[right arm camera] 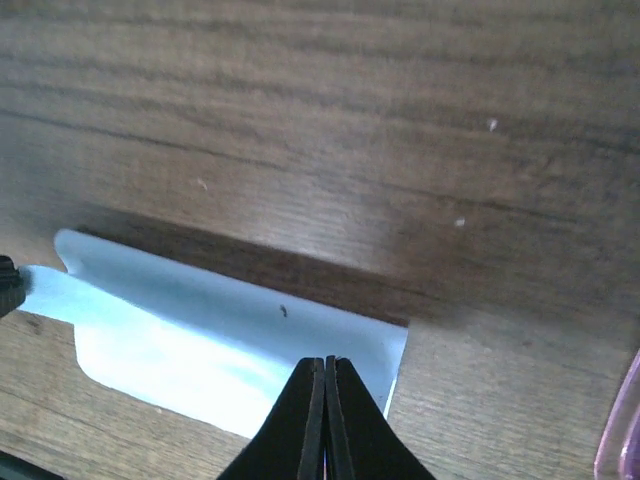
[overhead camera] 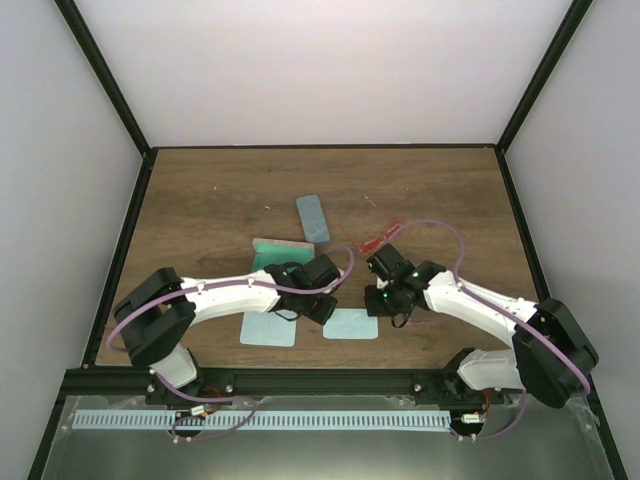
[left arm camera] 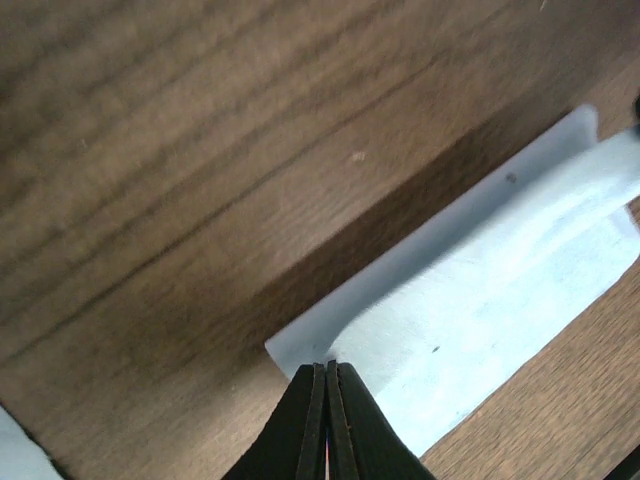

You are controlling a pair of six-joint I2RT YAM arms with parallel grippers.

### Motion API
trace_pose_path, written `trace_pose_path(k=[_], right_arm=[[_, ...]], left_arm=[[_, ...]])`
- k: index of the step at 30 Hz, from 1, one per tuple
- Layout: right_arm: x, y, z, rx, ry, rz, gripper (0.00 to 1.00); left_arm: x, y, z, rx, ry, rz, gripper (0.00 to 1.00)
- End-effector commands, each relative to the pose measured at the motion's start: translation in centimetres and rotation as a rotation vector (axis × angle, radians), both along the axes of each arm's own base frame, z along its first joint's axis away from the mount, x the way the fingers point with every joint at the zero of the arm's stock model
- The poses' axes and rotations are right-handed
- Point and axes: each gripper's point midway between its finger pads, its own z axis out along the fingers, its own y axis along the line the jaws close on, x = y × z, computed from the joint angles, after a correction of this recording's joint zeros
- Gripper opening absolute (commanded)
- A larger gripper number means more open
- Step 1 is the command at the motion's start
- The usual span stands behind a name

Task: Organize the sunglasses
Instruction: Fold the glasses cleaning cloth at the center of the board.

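Two arms share one pale teal cloth: the left end effector and right end effector are each pressed together on an opposite edge, holding a flap of it up over the rest, which lies on the worktop. The red-orange sunglasses lie just beyond the right arm, with the pink sunglasses close by, both outside the blue-grey case. The step appears to be cloth handling, and next both arms would need to move together, keeping it taut.
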Motion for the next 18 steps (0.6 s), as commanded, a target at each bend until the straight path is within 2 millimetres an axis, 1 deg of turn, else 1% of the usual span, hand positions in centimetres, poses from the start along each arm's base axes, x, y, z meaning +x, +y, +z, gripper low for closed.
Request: trace_pose_path(k=[1, 7, 10, 14, 18], right_arm=[[1.9, 0.7, 1.6, -0.024, -0.055, -0.002, 0.01], [3.0, 1.0, 2.1, -0.048, -0.076, 0.004, 0.01], [3.5, 0.9, 2.7, -0.06, -0.098, -0.006, 0.01], [4.1, 1.0, 3.9, -0.049, -0.135, -0.014, 0.01], [4.3, 1.2, 4.0, -0.05, -0.133, -0.013, 0.01]], left_arm=[[1.5, -0.8, 1.6, 0.017, -0.063, -0.009, 0.04], [2.0, -1.2, 1.6, 0.034, -0.076, -0.017, 0.04], [2.0, -0.8, 1.6, 0.044, -0.079, -0.012, 0.04], [2.2, -0.5, 2.1, 0.041, -0.093, -0.003, 0.04], [2.7, -0.3, 2.5, 0.044, -0.111, 0.014, 0.04]])
